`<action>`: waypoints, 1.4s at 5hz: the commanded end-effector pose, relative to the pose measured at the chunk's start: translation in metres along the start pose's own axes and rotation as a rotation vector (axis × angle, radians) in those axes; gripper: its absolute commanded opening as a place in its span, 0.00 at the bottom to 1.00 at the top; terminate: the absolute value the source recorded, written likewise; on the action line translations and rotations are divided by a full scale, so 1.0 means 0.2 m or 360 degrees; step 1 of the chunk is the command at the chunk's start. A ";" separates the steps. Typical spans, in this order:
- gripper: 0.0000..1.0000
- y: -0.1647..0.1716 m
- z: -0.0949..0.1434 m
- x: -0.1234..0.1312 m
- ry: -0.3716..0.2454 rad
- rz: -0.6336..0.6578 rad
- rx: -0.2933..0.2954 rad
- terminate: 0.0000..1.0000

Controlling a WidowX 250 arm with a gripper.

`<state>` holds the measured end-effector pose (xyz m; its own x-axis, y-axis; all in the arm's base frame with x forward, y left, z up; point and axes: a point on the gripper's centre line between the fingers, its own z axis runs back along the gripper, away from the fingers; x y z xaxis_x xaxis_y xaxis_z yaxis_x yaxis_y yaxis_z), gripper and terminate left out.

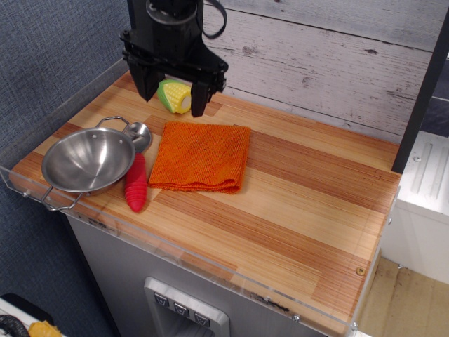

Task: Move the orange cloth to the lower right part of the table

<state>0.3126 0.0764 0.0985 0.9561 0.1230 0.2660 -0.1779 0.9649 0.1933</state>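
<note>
The orange cloth (200,156) lies folded and flat on the left-centre of the wooden table (309,203), next to the steel bowl. My black gripper (173,102) hangs open over the back left of the table, just behind the cloth's far edge. Its two fingers (199,98) hang well above the table, in front of the toy corn, and hold nothing. The gripper does not touch the cloth.
A yellow-green toy corn (176,95) sits behind and below my fingers at the back. A steel bowl (88,160) with wire handles stands at the left edge, a red ribbed toy (136,183) beside it. A clear acrylic rim (210,270) edges the table. A plank wall stands behind.
</note>
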 end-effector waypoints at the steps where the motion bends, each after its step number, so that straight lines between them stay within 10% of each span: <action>1: 1.00 0.02 -0.11 0.01 0.0043 0.0089 -0.0210 0.00; 7: 1.00 -0.11 -0.45 -0.14 0.0270 0.0045 -0.0090 0.00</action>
<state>0.3164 0.0759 0.0095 0.9765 0.1790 0.1197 -0.1945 0.9717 0.1343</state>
